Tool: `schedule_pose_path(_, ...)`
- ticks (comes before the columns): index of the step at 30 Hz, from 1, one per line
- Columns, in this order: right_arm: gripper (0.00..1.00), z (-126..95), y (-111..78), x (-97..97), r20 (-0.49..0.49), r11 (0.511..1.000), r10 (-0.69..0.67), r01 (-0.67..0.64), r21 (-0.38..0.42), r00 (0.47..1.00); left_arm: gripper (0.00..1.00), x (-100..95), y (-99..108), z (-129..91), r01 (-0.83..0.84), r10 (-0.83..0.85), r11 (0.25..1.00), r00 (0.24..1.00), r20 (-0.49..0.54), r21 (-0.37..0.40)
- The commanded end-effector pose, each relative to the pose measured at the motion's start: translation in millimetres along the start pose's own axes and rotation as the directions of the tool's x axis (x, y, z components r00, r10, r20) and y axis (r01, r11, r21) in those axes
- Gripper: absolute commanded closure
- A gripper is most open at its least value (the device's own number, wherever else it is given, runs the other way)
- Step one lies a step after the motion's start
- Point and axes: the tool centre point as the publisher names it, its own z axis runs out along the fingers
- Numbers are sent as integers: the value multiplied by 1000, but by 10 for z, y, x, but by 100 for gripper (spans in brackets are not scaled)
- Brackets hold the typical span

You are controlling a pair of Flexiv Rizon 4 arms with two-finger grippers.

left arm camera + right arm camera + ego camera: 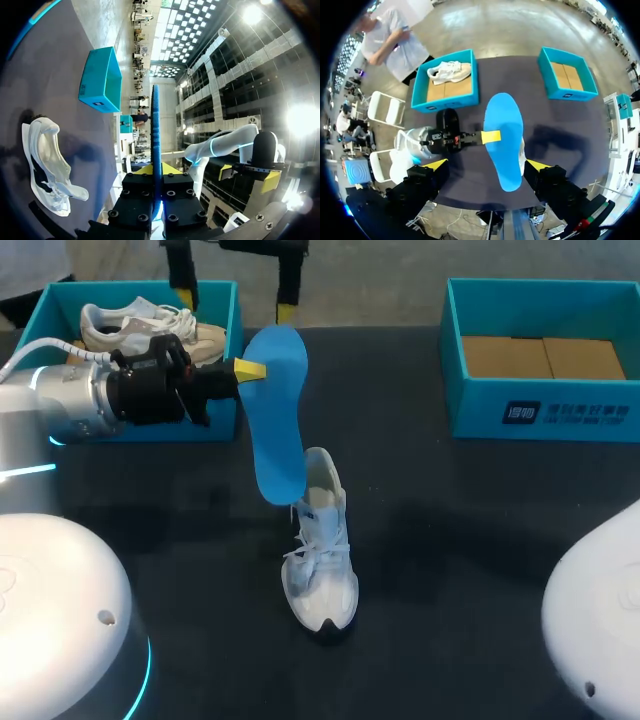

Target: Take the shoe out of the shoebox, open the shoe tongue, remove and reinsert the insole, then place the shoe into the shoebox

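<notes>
There are two blue shoeboxes on the table (pixel 450 540). The left shoebox (pixel 120 285) sits at the far left corner and the right shoebox (pixel 480 410) at the far right corner. The right one shows only its brown cardboard floor, and its right end is cut off in the head view. In the left one lies a white shoe in the box (pixel 130 325). It may be one shoe or two, that is hard to make out, and the left arm (pixel 90 400) hides the front of that box. One more white shoe (pixel 322 560) stands on its sole near the middle of the table, with its toe toward the near edge. There is one blue insole (pixel 275 410). The left jaws pinch it by its side edge and hold it up in the air, with its long shape held flat, high above the shoe. It does not touch the shoe. In the left wrist view the insole (pixel 155 130) shows only as a thin line between the two yellow tips, and the shoe (pixel 45 160) lies off to one side. In the right wrist view the insole (pixel 504 140) covers nearly all of the shoe (pixel 522 155). The right jaws are spread wide, high over the table, and hold nothing. Only their two fingers (pixel 287 285) show in the head view.
</notes>
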Motion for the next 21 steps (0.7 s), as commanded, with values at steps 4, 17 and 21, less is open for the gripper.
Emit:
schedule_pose_path(4, 0, 3, -25, -451, -290, 1000, 30, -30, 7, 956, 100, 10, 10, -3, 0, -1, 1000, 1000, 4, 2)
schedule_pose_path(17, 0, -6, 50, -705, -510, 995, 99, -77, 65, 855, 100, 10, 10, -3, 0, -1, 1000, 1000, 4, 2)
schedule_pose_path(21, 0, 20, 68, -763, -571, 993, 116, -84, 83, 813, 100, 10, 10, -3, 0, -1, 1000, 1000, 4, 2)
